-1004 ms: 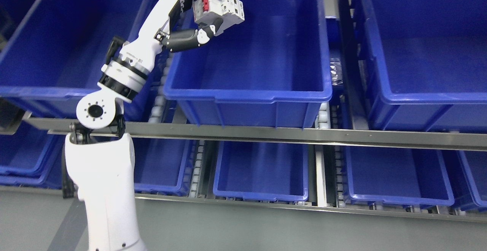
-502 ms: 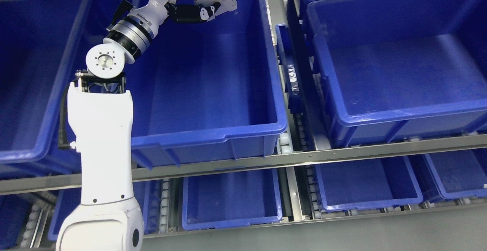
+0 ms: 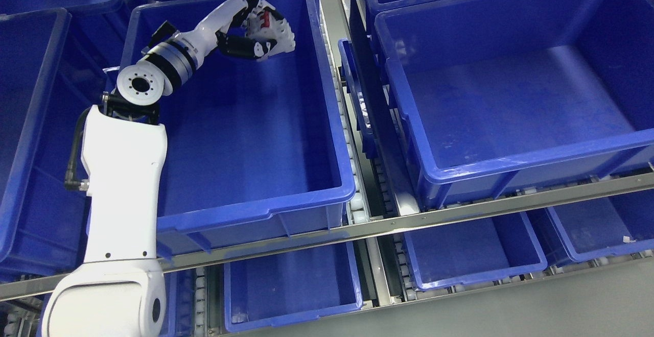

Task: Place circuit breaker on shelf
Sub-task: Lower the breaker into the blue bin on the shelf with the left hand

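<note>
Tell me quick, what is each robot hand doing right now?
Left hand: fingers closed around the circuit breaker, held over the blue bin.
Right hand: not in view.

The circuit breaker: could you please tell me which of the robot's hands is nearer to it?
Left. The left hand grasps the circuit breaker above the blue bin; the right hand is out of view.
</note>
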Controlling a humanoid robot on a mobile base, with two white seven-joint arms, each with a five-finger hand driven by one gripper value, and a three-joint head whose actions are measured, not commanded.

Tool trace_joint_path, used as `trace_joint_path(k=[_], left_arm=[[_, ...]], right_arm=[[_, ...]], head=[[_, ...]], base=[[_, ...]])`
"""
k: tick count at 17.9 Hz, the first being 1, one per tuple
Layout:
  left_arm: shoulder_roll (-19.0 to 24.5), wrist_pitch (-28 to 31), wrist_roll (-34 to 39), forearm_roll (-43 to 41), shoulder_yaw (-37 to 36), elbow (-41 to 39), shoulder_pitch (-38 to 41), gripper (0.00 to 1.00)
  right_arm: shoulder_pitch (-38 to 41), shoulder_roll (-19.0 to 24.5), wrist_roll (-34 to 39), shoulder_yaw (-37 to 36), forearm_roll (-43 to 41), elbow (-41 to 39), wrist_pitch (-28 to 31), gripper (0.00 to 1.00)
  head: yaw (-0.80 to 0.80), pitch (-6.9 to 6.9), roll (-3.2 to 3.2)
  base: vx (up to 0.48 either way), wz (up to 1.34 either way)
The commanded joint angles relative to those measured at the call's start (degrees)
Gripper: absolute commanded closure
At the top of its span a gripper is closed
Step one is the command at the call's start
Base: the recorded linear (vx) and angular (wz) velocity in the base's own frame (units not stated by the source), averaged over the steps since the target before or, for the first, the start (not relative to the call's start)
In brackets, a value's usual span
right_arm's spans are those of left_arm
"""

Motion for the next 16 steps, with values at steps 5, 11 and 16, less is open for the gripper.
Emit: trace_joint_path(k=[5,11,16], left_arm=[[2.9,0.5,0.0,-0.5,-8.5,15.8,-1.2,0.78],[2.7,0.5,0.0,-0.5,-8.9,16.3,-2.3,0.68],[2.2,0.6,0.0,-0.6,-10.0,16.3,-2.4,0.48]], right_arm=[[0.0,-1.0,0.0,0.0,0.0,0.0,0.0,0.00],[0.0,-1.0,0.0,0.0,0.0,0.0,0.0,0.00],[0.0,-1.0,0.0,0.0,0.0,0.0,0.0,0.00]], head=[[0.00,0.00,0.00],[0.00,0.00,0.00],[0.00,0.00,0.00]], base=[[0.020,-0.04],[-0.009,0.01],[-0.007,0.00]])
